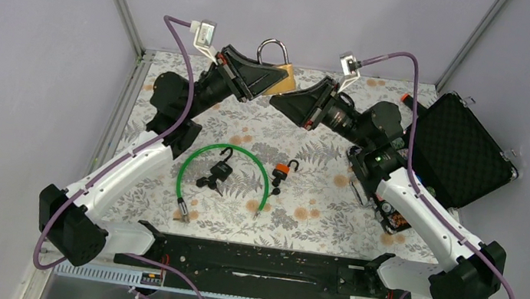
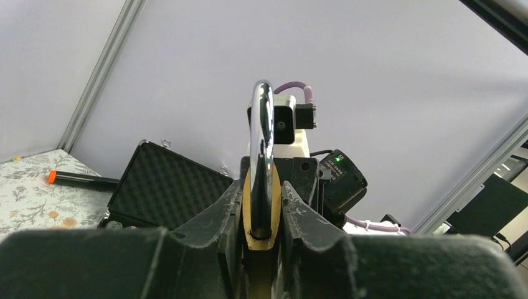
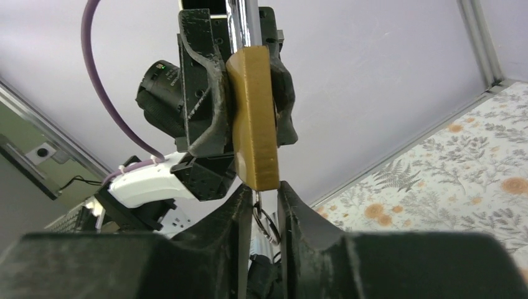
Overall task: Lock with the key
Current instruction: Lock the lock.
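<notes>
A brass padlock (image 1: 282,81) with a steel shackle (image 1: 274,48) is held in the air at the back of the table. My left gripper (image 1: 267,82) is shut on its body, shackle pointing up; in the left wrist view the padlock (image 2: 261,215) is clamped edge-on between the fingers (image 2: 227,212). My right gripper (image 1: 285,100) is right under the padlock's bottom edge (image 3: 255,124). A thin key (image 3: 256,198) goes up into the lock from between the right gripper's (image 3: 260,194) fingers, with its key ring (image 3: 269,225) in the narrow gap.
A green cable loop (image 1: 228,149), a small black padlock with keys (image 1: 217,174) and an orange-and-black padlock (image 1: 280,172) lie mid-table. An open black foam case (image 1: 463,148) stands at the right. An orange-capped marker (image 2: 75,179) lies at the back right.
</notes>
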Action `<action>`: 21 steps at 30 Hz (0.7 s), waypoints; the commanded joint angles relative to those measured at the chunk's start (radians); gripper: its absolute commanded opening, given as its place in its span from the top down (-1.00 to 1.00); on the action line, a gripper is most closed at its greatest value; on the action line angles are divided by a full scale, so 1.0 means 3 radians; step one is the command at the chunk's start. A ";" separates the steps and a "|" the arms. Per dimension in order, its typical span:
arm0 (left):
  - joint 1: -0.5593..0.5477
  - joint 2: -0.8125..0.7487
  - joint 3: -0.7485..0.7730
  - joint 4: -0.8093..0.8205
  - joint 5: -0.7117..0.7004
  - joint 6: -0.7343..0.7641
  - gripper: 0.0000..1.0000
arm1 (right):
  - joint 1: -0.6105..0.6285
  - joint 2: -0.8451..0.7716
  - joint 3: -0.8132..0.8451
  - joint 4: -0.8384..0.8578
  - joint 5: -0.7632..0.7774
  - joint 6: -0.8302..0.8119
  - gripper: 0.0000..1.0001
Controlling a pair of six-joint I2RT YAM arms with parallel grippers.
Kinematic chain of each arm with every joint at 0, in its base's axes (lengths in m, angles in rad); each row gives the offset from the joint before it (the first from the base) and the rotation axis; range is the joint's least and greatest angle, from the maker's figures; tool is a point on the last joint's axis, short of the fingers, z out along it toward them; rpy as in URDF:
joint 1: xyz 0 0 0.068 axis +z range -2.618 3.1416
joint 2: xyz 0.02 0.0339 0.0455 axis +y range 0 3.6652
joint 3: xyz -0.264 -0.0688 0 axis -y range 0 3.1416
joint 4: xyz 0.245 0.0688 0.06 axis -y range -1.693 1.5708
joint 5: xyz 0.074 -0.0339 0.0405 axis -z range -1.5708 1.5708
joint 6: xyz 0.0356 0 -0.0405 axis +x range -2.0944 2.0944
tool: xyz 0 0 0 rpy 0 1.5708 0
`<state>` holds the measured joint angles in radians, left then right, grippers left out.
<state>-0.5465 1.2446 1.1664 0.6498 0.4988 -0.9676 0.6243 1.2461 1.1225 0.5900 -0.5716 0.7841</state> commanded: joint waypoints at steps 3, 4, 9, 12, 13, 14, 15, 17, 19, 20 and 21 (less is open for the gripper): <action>0.0001 -0.0077 0.0264 0.0366 -0.0058 0.0027 1.00 | -0.0021 0.0017 0.0111 0.0128 -0.0158 0.0114 0.92; 0.0001 -0.0072 0.0268 0.0368 -0.0069 0.0029 1.00 | -0.0024 0.0008 0.0094 0.0099 -0.0150 0.0099 1.00; 0.0104 -0.0032 0.0419 0.0109 -0.0057 0.0000 1.00 | -0.0027 -0.0094 -0.0107 -0.0133 -0.0289 -0.0095 1.00; 0.0237 -0.0013 0.0427 0.0098 -0.0055 -0.0093 1.00 | -0.0025 -0.0198 -0.0362 -0.0149 -0.0447 -0.0102 1.00; 0.0291 -0.0004 0.0400 0.0179 -0.0054 -0.0135 1.00 | -0.0027 -0.0241 -0.0478 -0.0142 -0.0480 -0.0074 1.00; 0.0345 0.0001 0.0352 0.0271 -0.0066 -0.0192 1.00 | -0.0026 -0.0281 -0.0572 -0.0119 -0.0503 -0.0043 1.00; 0.0393 0.0010 0.0306 0.0383 -0.0075 -0.0263 1.00 | -0.0025 -0.0328 -0.0658 -0.0073 -0.0525 0.0020 1.00; 0.0488 0.0034 0.0197 0.0637 -0.0082 -0.0405 1.00 | -0.0026 -0.0408 -0.0801 0.0025 -0.0552 0.0210 1.00; 0.0563 0.0056 0.0096 0.0823 -0.0115 -0.0501 1.00 | -0.0023 -0.0479 -0.0897 0.0137 -0.0607 0.0422 1.00; 0.0577 0.0064 0.0053 0.0893 -0.0138 -0.0522 1.00 | -0.0023 -0.0514 -0.0929 0.0194 -0.0627 0.0518 1.00; 0.0583 0.0065 -0.0001 0.0937 -0.0173 -0.0530 1.00 | -0.0022 -0.0548 -0.0951 0.0227 -0.0637 0.0604 1.00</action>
<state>-0.4965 1.2968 1.1488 0.5728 0.7078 -1.0813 0.6144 1.1545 0.9073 0.6788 -0.5892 0.8696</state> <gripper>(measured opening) 0.222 0.047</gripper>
